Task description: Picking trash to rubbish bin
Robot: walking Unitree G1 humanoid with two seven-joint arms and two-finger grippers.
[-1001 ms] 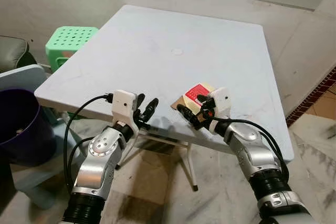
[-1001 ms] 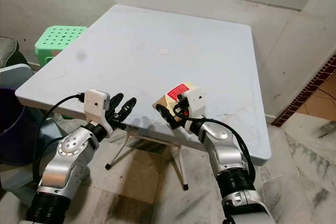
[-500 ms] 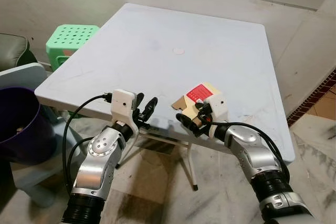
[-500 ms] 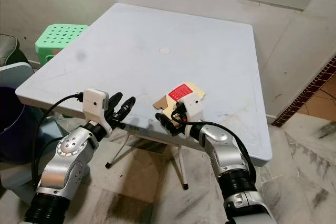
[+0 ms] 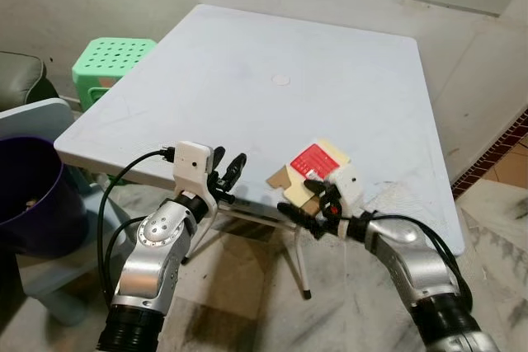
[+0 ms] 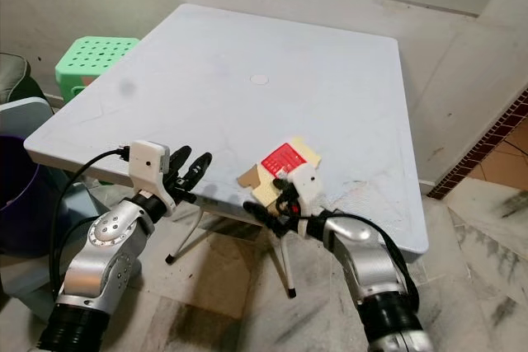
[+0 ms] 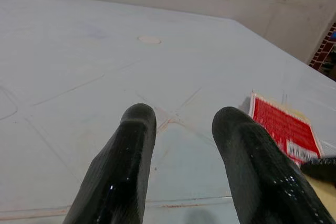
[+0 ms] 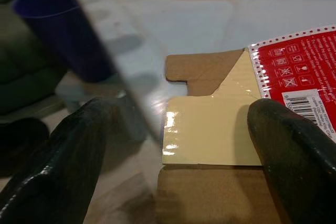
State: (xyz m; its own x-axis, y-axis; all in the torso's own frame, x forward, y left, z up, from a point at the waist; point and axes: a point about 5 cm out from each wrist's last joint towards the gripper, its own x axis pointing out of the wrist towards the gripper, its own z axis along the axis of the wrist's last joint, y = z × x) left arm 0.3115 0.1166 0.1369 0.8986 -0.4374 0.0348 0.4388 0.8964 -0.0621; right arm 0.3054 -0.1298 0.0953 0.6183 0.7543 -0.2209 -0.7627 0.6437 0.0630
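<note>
A flattened cardboard box [image 5: 309, 166] with a red label lies near the front edge of the white table [image 5: 272, 80], one brown corner hanging over that edge. My right gripper [image 5: 304, 202] is open at the table's front edge, just below and in front of the cardboard. In the right wrist view its fingers [image 8: 58, 161] stand wide on either side of the cardboard [image 8: 220, 135] without closing on it. My left gripper [image 5: 229, 162] is open and holds nothing at the front edge, left of the cardboard [image 7: 283, 127]. The purple bin [image 5: 33, 195] stands on a light blue chair at the far left.
A green plastic stool [image 5: 111, 63] stands beside the table's left side. A light blue chair [image 5: 37, 121] sits under the bin. Folding table legs [image 5: 301, 261] show under the front edge. The wall runs close behind the table.
My right gripper has drawn back off the tabletop to below the front edge. The cardboard has slid toward that edge and now overhangs it. The left gripper has barely moved.
</note>
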